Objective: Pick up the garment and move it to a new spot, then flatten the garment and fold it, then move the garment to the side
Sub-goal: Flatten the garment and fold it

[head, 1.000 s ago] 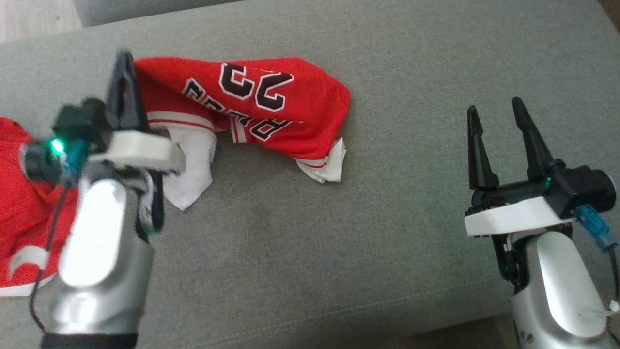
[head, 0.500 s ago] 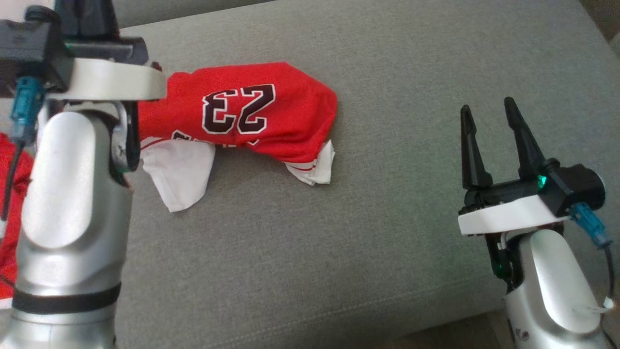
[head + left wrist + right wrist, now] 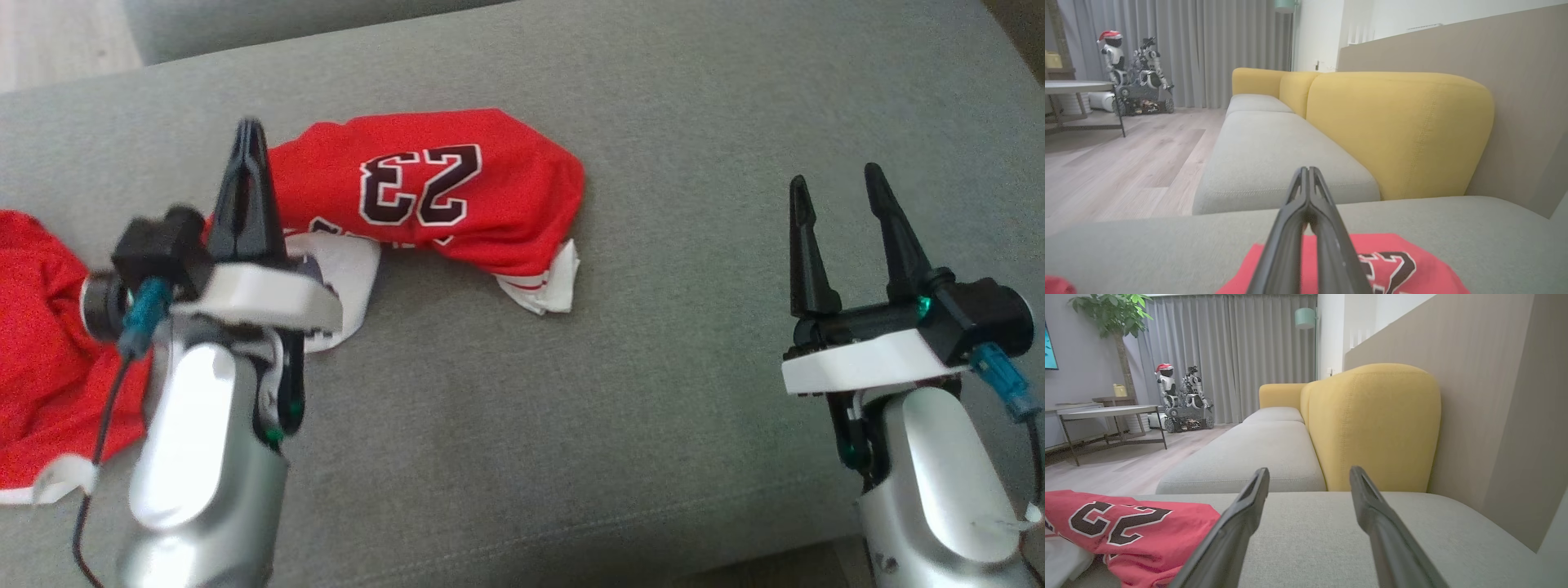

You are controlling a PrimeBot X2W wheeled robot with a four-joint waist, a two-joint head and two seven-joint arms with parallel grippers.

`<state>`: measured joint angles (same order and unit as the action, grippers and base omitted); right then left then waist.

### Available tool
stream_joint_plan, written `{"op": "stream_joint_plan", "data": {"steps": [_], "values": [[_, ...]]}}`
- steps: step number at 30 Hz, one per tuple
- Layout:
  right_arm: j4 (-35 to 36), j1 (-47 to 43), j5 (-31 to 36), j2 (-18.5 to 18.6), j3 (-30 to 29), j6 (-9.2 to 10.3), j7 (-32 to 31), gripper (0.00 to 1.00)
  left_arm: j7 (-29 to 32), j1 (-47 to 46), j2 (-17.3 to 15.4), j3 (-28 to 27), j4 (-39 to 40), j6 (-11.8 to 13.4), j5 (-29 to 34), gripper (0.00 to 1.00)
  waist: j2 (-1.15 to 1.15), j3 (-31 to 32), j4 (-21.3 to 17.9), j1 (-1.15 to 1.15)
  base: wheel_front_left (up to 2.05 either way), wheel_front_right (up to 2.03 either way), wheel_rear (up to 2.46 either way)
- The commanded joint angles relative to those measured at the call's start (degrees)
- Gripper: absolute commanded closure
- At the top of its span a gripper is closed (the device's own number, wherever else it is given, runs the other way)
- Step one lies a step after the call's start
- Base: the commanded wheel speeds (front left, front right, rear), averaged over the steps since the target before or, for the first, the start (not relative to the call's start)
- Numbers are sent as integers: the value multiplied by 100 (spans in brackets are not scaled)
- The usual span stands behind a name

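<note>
Left gripper [image 3: 249, 135] pinched shut, nothing I could see between fingers; hung over left end of red jersey [image 3: 498, 196]. Right gripper [image 3: 837, 192] spread wide, empty, near right front corner of grey couch seat [image 3: 653, 408], well apart from jersey. Jersey lay bunched, number 23 up, toward seat's back left.

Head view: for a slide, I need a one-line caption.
Left gripper, shut, over a crumpled red jersey on the grey sofa; right gripper open.
</note>
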<state>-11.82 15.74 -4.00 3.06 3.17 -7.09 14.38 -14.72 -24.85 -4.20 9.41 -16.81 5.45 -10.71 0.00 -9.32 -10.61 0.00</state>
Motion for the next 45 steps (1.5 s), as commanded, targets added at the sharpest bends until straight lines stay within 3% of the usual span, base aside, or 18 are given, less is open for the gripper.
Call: {"op": "stream_joint_plan", "data": {"steps": [1,11,12,14,24,29,35,45], "values": [[219,95,28,-18,117,-40,59,0,-28,-126,-92,-219,218,-23,-24,100,0,43,67,0,0,0,0],[273,-119,134,-18,310,-40,29,0,-28,991,82,-351,487,-181,-309,100,0,280,620,0,0,0,0],[263,-138,143,-18,344,-40,9,0,-28,1088,95,-339,518,-191,-344,79,0,303,676,0,0,0,0],[236,-170,153,-18,430,-40,-41,0,-28,1267,114,-316,575,-177,-403,0,0,343,780,0,0,0,0],[110,-311,133,-18,797,-40,-185,0,-28,1725,131,250,735,119,-863,0,0,427,1127,0,0,0,0],[174,-223,155,-18,837,-40,-218,0,-28,1569,132,429,452,34,-899,0,0,305,1032,0,0,0,0],[270,-136,186,-18,844,-40,-238,0,-28,1058,132,741,-639,-281,-1124,0,0,-7,757,0,0,0,0],[297,15,144,-18,837,-40,-168,0,224,-73,112,553,-2440,-33,-1511,0,0,-508,343,0,0,0,0]]}}
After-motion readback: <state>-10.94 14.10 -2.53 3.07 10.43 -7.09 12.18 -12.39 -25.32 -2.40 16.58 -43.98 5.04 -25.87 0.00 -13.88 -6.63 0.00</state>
